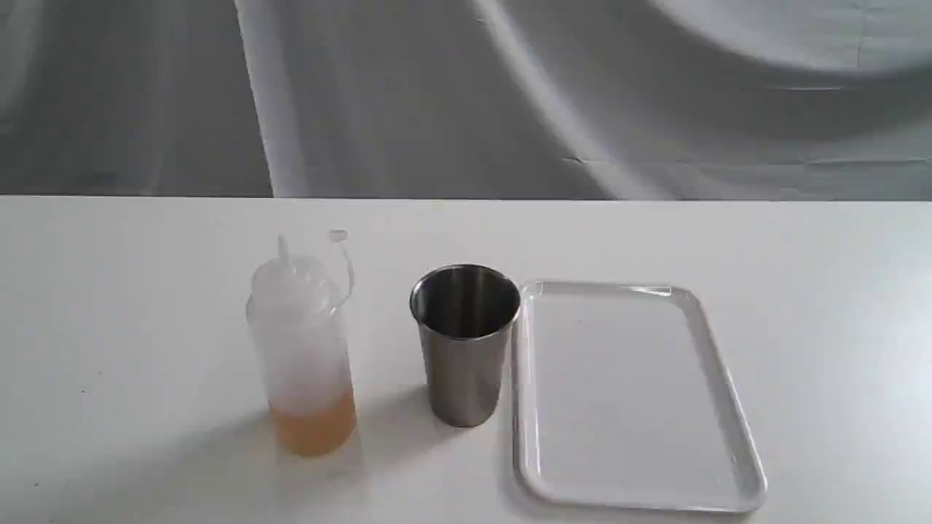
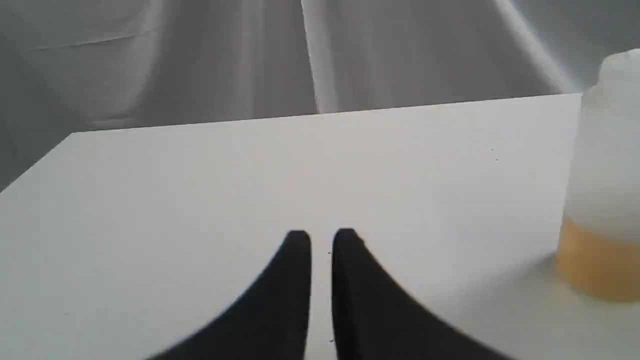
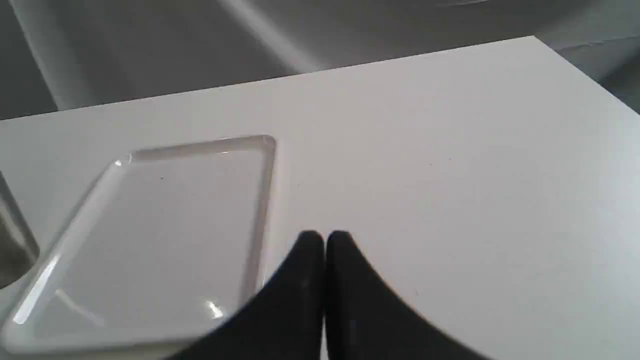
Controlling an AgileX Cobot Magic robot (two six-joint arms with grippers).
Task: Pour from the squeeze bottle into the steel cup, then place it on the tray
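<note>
The squeeze bottle [image 1: 302,349] stands upright on the white table, left of centre, with amber liquid at its bottom and its small cap hanging off the strap. Just to its right stands the steel cup [image 1: 466,349], upright and dark inside. The white tray [image 1: 626,386] lies flat right beside the cup with nothing on it. Neither arm shows in the exterior view. My left gripper [image 2: 321,240] hovers over bare table, fingers nearly together and holding nothing, with the squeeze bottle [image 2: 605,175] off to one side. My right gripper [image 3: 325,240] is shut and empty beside the tray [image 3: 160,230]. A sliver of the steel cup [image 3: 12,250] shows beyond it.
A grey cloth backdrop [image 1: 466,94] hangs behind the table's far edge. In the left wrist view a table corner [image 2: 70,134] shows. In the right wrist view the table's side edge [image 3: 590,75] shows far off.
</note>
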